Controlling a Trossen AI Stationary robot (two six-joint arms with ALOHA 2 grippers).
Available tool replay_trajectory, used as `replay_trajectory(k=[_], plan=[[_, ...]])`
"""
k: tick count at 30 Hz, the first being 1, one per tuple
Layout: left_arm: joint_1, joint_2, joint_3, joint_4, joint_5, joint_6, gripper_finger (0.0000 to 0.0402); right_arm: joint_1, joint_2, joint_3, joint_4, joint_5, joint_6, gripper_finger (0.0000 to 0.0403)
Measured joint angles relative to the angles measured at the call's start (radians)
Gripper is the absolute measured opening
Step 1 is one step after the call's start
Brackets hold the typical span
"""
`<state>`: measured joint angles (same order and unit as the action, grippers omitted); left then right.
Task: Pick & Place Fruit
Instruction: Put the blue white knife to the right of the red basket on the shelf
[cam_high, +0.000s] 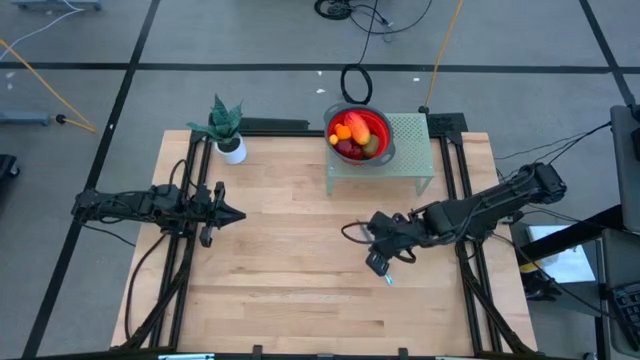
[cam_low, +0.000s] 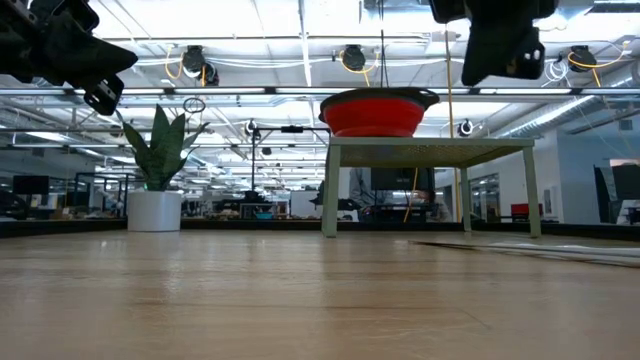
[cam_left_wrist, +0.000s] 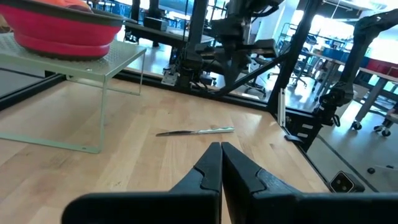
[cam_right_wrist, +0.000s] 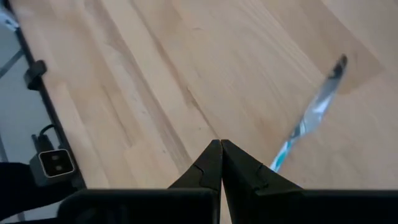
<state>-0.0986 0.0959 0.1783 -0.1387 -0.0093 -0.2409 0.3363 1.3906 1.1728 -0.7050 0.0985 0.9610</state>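
The fruit (cam_high: 357, 132) lies piled in the round red bowl (cam_high: 376, 124): orange, dark red and olive pieces show in the high view. In the low view the bowl's wall (cam_low: 375, 112) hides them. The bowl stands on a pale green rack (cam_high: 410, 150) at the table's far edge. My left gripper (cam_high: 238, 214) hovers shut over the left half of the table, well left of the rack. My right gripper (cam_high: 378, 264) is shut above the wood right of centre, beside a slim silver-blue knife (cam_right_wrist: 311, 118) that lies flat on the table.
A potted plant (cam_high: 228, 130) in a white pot stands at the far left corner. The rack's legs (cam_left_wrist: 102, 106) rest on the table under the bowl. The knife (cam_left_wrist: 196, 131) lies near the right gripper. Bare wood (cam_high: 290, 290) stretches across the middle and near side.
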Motion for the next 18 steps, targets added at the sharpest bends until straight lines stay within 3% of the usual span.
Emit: replay_trajectory(k=[12, 18], plan=[[0.0, 0.0, 0.0, 0.0, -0.028, -0.002, 0.0005, 0.0, 0.0, 0.0, -0.107, -0.017, 0.186, 0.0], [0.0, 0.0, 0.0, 0.0, -0.036, -0.001, 0.0002, 0.0, 0.0, 0.0, -0.11, -0.025, 0.186, 0.0]])
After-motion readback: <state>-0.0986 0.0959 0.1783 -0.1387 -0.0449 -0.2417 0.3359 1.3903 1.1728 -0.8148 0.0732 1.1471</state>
